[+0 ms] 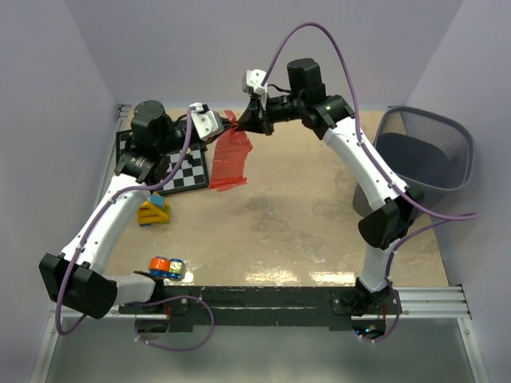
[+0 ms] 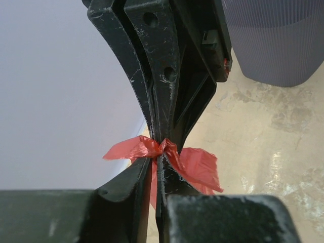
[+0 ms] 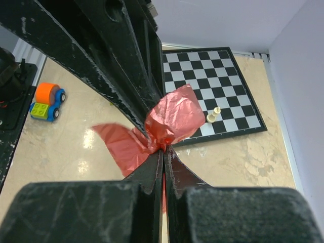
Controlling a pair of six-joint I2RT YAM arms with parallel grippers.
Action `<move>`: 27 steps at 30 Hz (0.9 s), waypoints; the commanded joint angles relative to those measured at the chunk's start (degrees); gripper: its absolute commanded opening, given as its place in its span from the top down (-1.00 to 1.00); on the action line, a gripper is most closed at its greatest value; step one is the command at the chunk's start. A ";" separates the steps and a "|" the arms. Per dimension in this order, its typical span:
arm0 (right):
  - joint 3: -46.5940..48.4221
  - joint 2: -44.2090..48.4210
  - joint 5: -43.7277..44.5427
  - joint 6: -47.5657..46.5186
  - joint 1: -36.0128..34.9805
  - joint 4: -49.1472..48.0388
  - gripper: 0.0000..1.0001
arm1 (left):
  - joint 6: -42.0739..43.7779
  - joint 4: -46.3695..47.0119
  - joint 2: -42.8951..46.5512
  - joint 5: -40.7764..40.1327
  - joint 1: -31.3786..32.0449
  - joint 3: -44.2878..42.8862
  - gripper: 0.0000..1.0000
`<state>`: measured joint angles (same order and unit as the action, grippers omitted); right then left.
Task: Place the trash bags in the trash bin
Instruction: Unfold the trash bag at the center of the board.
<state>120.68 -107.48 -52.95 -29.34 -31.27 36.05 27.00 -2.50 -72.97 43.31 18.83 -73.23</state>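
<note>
L gripper [image 1: 227,121] and R gripper [image 1: 244,121] meet tip to tip over the far-centre of the table [image 1: 303,215]. Both are pinched narrow on the bunched top of the trash bag [image 1: 231,158]. Bag hangs limp, lower end prob. touching the table just right of the chessboard [image 1: 185,169]. The trash bin [image 1: 431,120] sits well apart, far right.

A robotics lab cell: plain walls [image 1: 48,96] enclose a tabletop [image 1: 303,215] edged by a mounting rail [image 1: 263,307].
</note>
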 commanded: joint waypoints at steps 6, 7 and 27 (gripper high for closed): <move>2.19 2.10 2.58 1.04 -0.20 -1.25 0.67 | 4.90 -2.33 -0.60 0.99 0.24 -3.41 1.00; 2.36 2.36 2.94 0.96 0.15 -1.34 0.54 | 5.51 -2.94 -0.51 0.73 0.24 -3.41 1.00; 3.86 2.98 3.46 -6.78 -2.75 0.95 0.63 | 2.79 -7.25 -0.77 2.83 0.15 -5.43 1.00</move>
<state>121.40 -105.62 -49.56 -36.12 -33.91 37.08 30.61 -9.74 -73.71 44.69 18.87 -75.92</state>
